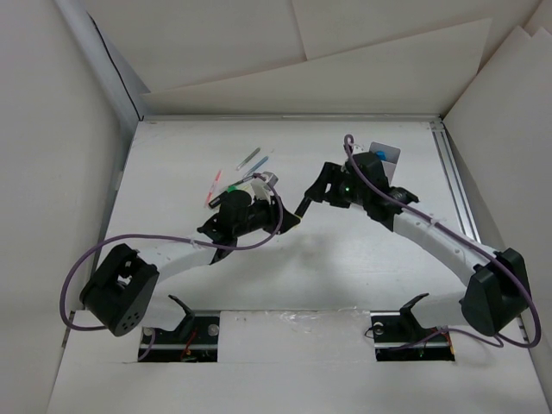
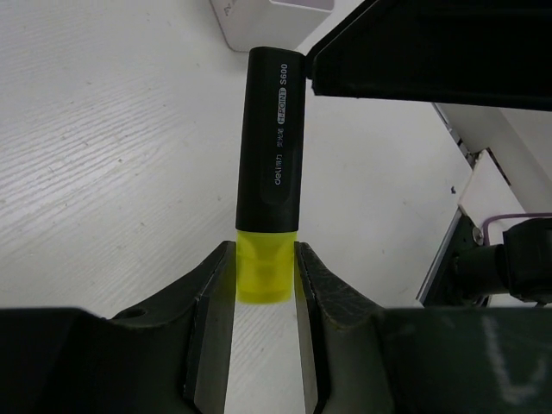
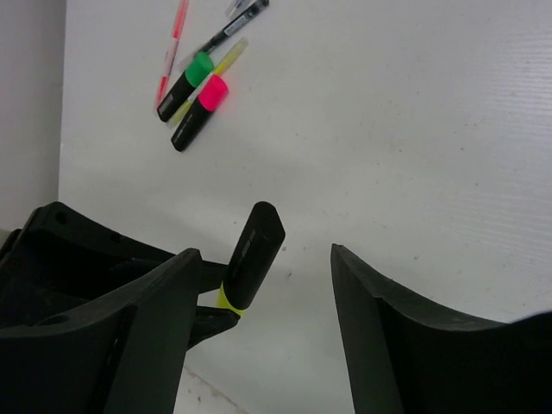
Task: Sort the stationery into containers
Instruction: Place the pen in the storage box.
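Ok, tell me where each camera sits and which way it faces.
Top external: above and behind the bases, looking down on the table; the left arm and right arm show.
Left wrist: on the left arm, looking along its jaws, shut on a yellow highlighter.
Right wrist: on the right arm, looking down between its open jaws.
Shared: both wrist views show that highlighter.
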Available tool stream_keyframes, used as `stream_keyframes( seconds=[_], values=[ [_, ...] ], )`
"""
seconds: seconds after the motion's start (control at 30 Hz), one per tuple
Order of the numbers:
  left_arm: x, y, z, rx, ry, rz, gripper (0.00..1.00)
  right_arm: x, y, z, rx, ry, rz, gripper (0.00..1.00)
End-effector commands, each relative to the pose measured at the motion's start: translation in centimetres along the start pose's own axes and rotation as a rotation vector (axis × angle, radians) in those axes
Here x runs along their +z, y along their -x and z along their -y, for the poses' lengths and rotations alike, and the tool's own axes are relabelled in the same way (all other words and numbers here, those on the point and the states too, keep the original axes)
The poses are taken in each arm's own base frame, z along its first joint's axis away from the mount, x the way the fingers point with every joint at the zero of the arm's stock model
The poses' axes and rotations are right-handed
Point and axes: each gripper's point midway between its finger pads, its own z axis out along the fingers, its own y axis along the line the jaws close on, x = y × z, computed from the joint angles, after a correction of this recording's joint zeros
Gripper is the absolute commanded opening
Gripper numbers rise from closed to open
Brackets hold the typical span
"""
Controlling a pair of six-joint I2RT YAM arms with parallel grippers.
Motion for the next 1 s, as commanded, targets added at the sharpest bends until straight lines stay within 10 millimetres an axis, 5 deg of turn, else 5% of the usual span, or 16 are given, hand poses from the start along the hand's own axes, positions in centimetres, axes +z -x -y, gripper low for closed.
stream_keyframes(
  seconds=[0.0, 0.2, 0.53, 0.6, 0.73, 0.83, 0.87, 0.97],
  values=[
    [-0.6, 1.9, 2.2, 0.037, -0.091, 0.067, 0.13, -0.5, 1.0, -0.6, 0.01, 0.024, 0.048, 0.66],
    [-0.5, 1.9, 3.1, 0.038, -0.144, 0.062, 0.15, 0.5, 0.5, -1.1, 0.017, 0.069, 0.023, 0.59],
    [-0.4, 1.0, 3.1, 0.035, -0.163, 0.035, 0.19, 1.2, 1.2, -0.6, 0.041, 0.072, 0.05, 0.25],
    [-0.3, 1.0, 3.0, 0.035, -0.164, 0.035, 0.27, 1.3, 0.9, -0.4, 0.052, 0.066, 0.042, 0.14],
    [-0.3, 1.0, 3.0, 0.026, -0.164, 0.034, 0.37, 0.5, 1.7, -0.8, 0.057, 0.075, 0.081, 0.08],
    [-0.4, 1.4, 3.1, 0.03, -0.16, 0.05, 0.46, 0.0, 2.2, 0.2, 0.072, 0.039, 0.121, 0.08],
    [-0.4, 1.1, 2.8, 0.026, -0.147, 0.048, 0.57, -0.4, 2.8, 0.1, 0.071, 0.038, 0.145, 0.08],
    [-1.1, 1.8, 2.8, 0.025, -0.129, 0.091, 0.6, -1.7, 5.0, 2.4, 0.1, -0.058, 0.224, 0.08]
  ],
)
